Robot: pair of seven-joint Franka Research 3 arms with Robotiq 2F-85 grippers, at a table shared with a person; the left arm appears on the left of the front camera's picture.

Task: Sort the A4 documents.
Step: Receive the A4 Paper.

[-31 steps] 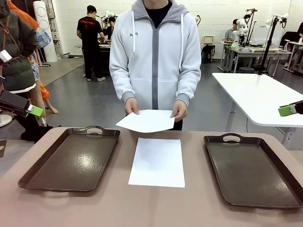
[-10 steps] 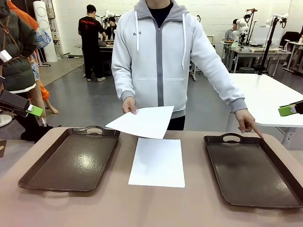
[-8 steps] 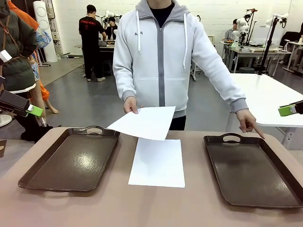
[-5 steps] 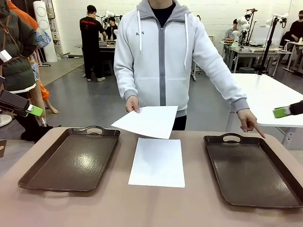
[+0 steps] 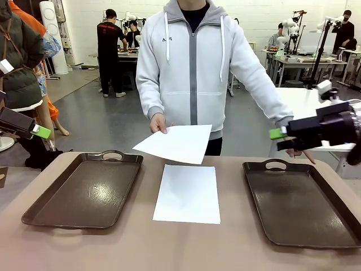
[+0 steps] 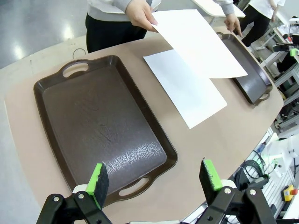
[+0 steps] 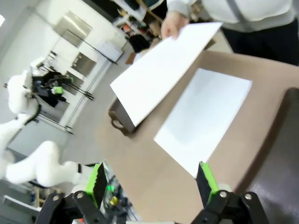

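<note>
One of the A4 documents lies flat on the table between two dark brown trays. A person's hand holds a second sheet in the air above its far edge. In the left wrist view the lying sheet and the held sheet sit beyond the left tray. My right gripper hangs open above the far end of the right tray, holding nothing. Its wrist view looks past the gripper at the held sheet and the lying sheet. My left gripper is open at the far left, off the table.
The left tray and the right tray hold nothing. The person's other hand points down at the right tray's far rim, partly behind my right gripper. A white table stands beyond at the right. People work farther back.
My right arm has swung in from the right edge toward the middle, in front of the person's pointing hand. The held sheet has hardly moved. The left arm is still.
</note>
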